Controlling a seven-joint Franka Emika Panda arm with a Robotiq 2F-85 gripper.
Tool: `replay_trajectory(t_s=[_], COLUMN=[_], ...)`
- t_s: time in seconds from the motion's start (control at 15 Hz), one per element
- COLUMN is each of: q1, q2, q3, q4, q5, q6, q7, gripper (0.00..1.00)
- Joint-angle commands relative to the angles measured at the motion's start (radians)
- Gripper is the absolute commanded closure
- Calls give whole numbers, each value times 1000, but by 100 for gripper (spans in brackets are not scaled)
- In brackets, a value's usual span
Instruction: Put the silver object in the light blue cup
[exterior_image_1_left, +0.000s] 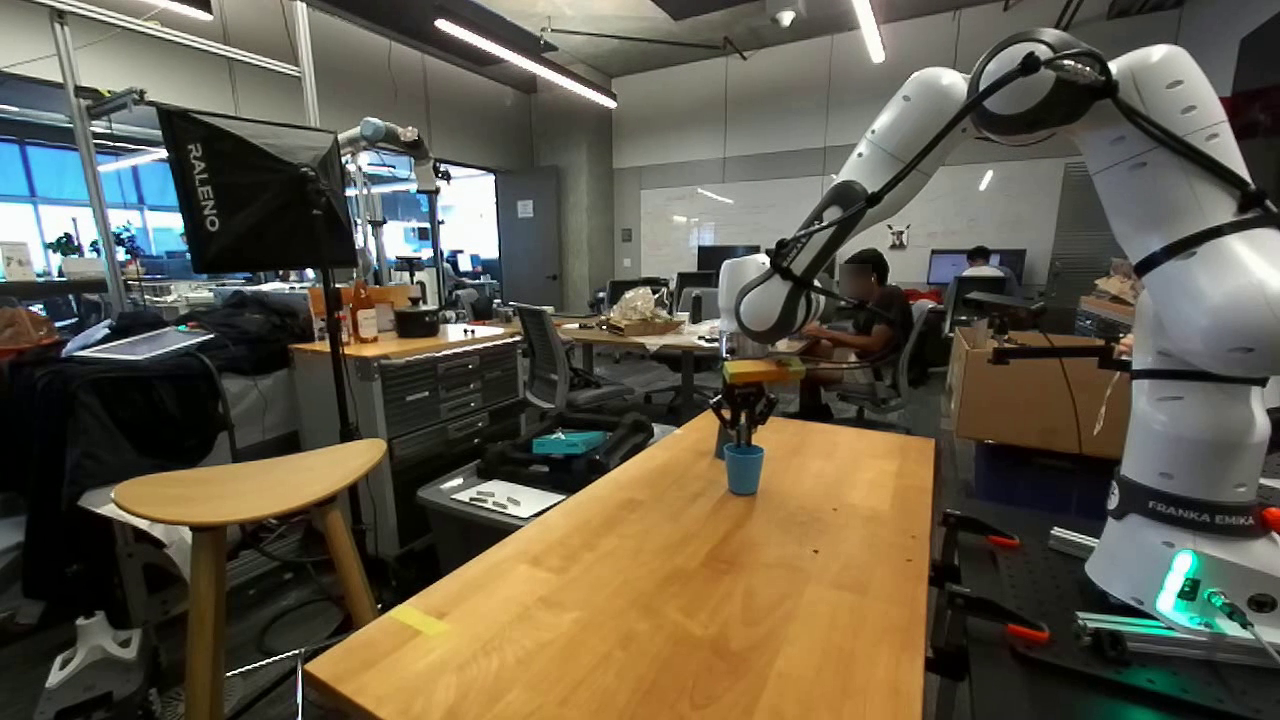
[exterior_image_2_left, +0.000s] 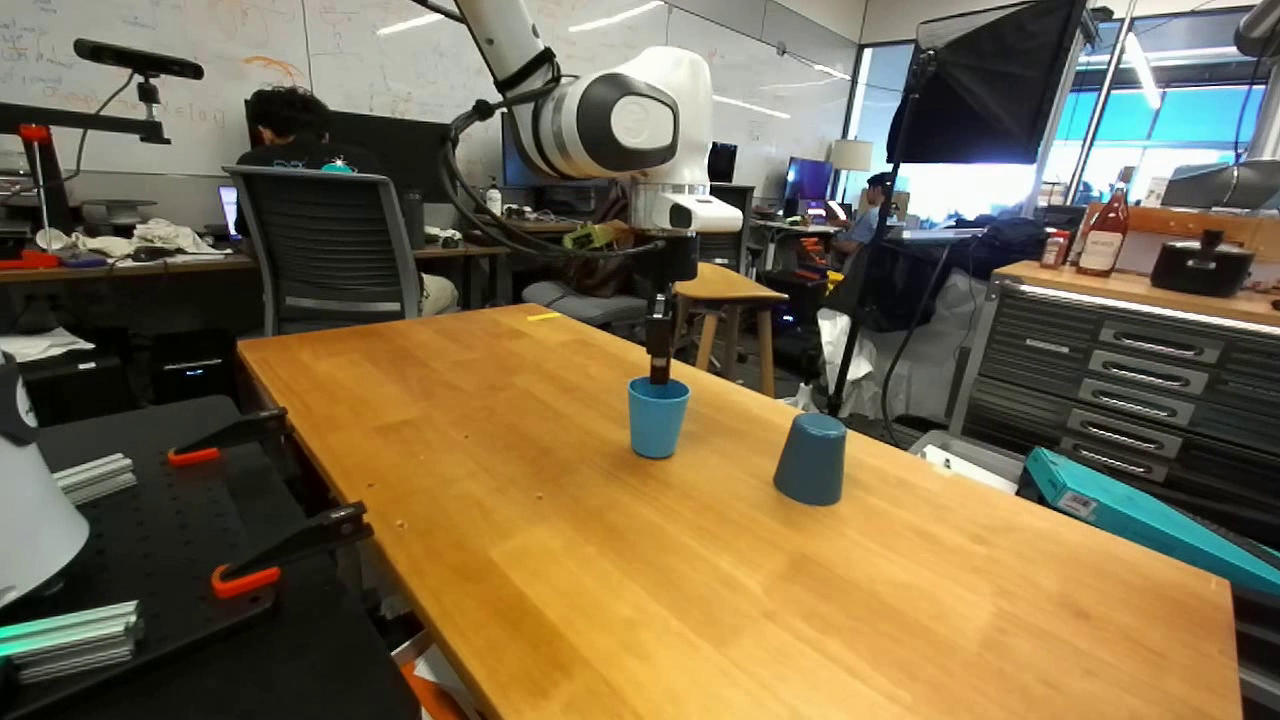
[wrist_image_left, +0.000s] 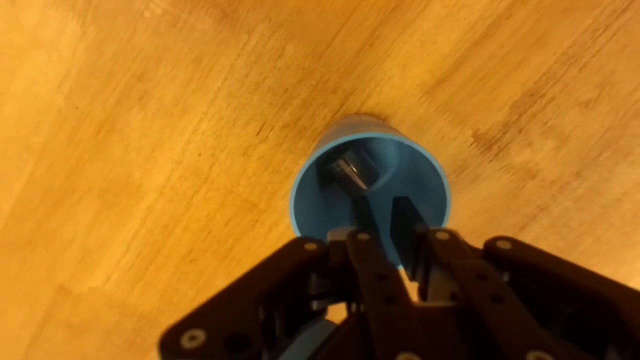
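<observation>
Object of silver color (wrist_image_left: 354, 170) lies inside the light blue cup (exterior_image_2_left: 657, 424), which stands upright on the table (exterior_image_2_left: 600, 580). At the cup's mouth the gripper (wrist_image_left: 381, 204) has its jaws slightly parted, released. A darker cup (exterior_image_2_left: 810, 464) sits upside down nearby.

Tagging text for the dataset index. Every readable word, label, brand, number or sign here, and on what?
"RALENO": black softbox, running sideways.
"FRANKA EMIKA": robot base.
Too small or blurred to read: whiteboard writing, bottle label, teal box label, door notice, shirt print.
Wrist view: no text.
</observation>
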Motion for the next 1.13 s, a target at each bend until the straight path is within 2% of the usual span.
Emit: replay_trajectory(t_s=[0.0, 0.07, 0.13, 0.2, 0.33, 0.67, 0.73, 0.87, 1.07], q1=[-15, -18, -20, -28, -49, -108, -83, -101, -103], q2=[-33, -39, -48, -56, -70, -102, -88, -98, -98], q3=[8, 8, 3, 6, 9, 14, 4, 5, 8], q4=[12, 20, 34, 49, 90, 209, 160, 189, 193], q5=[42, 45, 38, 36, 26, 16, 13, 13, 13], q6=[-61, -77, -104, -134, -200, -342, -278, -309, -315], q7=[-42, -49, -59, -90, -180, -516, -404, -475, -493], gripper=[97, 100, 96, 71, 67, 30, 46, 30, 30])
